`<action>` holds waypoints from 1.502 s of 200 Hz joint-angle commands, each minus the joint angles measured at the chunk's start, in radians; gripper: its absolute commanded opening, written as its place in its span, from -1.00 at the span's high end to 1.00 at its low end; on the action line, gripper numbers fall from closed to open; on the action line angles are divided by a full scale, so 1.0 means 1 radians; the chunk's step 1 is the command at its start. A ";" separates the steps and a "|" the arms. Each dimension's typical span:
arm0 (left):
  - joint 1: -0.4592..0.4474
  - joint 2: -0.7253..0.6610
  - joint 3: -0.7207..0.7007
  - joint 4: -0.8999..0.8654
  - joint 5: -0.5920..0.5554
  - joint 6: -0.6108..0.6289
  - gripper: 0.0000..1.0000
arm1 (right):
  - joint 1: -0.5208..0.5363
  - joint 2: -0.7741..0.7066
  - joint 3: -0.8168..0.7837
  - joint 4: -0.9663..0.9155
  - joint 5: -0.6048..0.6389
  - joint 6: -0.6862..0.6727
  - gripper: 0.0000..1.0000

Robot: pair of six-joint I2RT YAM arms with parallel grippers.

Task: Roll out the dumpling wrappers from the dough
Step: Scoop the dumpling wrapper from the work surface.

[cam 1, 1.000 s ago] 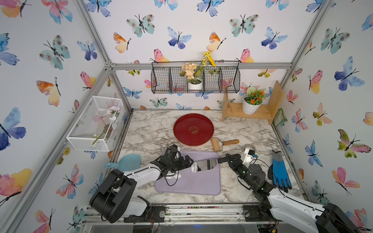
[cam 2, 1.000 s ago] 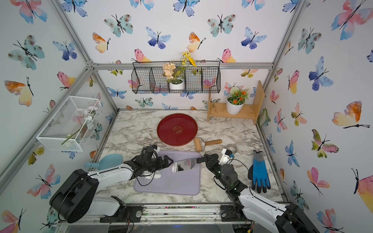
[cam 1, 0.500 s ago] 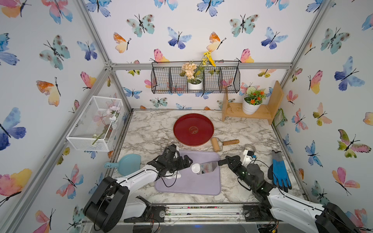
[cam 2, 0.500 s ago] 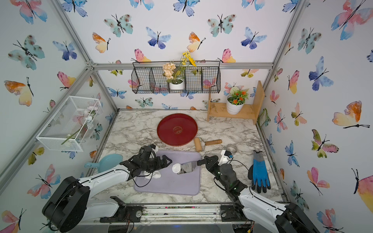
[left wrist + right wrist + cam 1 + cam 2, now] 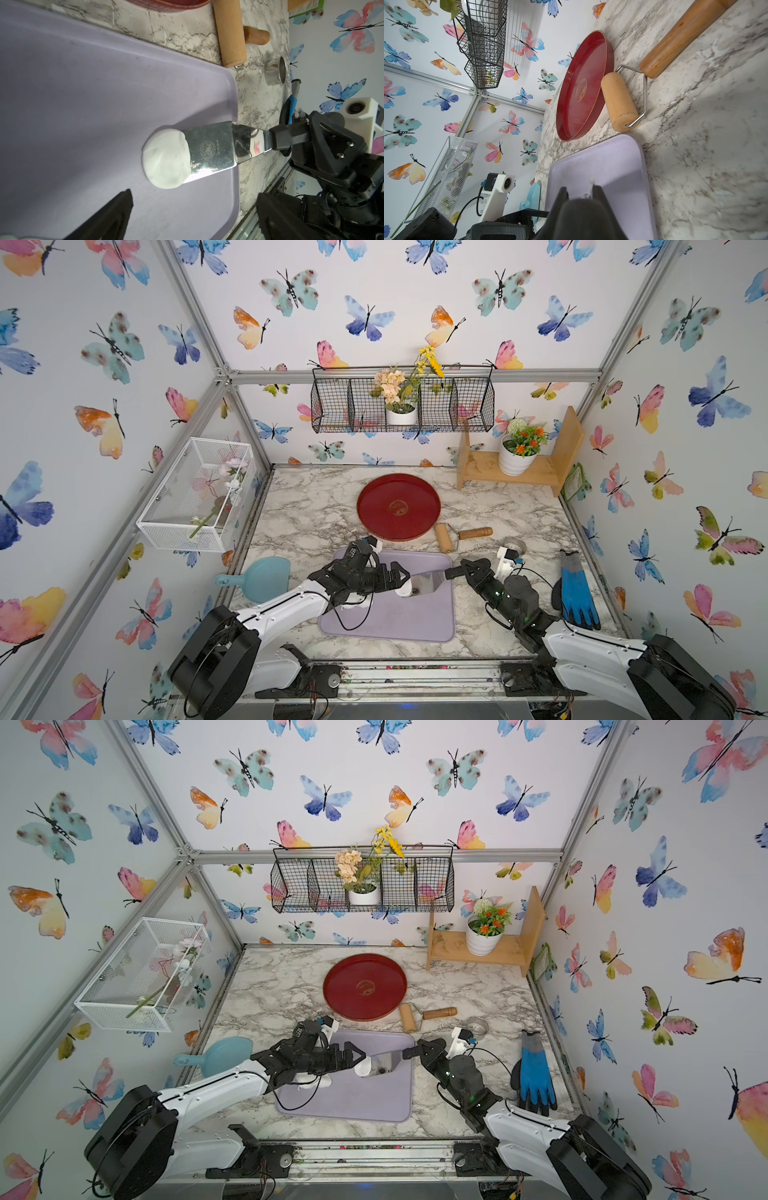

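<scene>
Lying wrapper [image 5: 166, 159] near left fingers [image 5: 112, 214]

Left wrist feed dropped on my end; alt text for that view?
A round white dumpling wrapper lies on the tip of a metal spatula over the purple mat, the right gripper clamped on the spatula's handle. Off the mat, a wooden roller and a steel ring sit on the marble counter.

red tray [image 5: 398, 506] — beside roller [image 5: 444, 537] | spatula [image 5: 209, 149] over mat [image 5: 83, 93] | blue glove [image 5: 577, 593] | scoop [image 5: 266, 578]
</scene>
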 commanded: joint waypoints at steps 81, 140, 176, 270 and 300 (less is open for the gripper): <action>0.001 0.076 -0.016 -0.040 -0.130 -0.004 -0.97 | 0.007 0.075 0.022 0.108 -0.024 0.005 0.95; 0.025 0.112 -0.060 0.028 -0.070 -0.041 -0.97 | 0.006 0.120 0.025 0.150 -0.036 0.001 0.95; 0.033 0.126 -0.077 0.050 -0.054 -0.050 -0.97 | 0.007 0.136 0.027 0.169 -0.040 0.006 0.96; 0.035 0.126 -0.071 0.037 -0.059 -0.048 -0.97 | 0.007 0.218 0.027 0.317 -0.059 0.054 0.95; 0.035 0.114 -0.070 0.030 -0.065 -0.050 -0.97 | 0.006 0.199 0.026 0.325 -0.057 0.068 0.95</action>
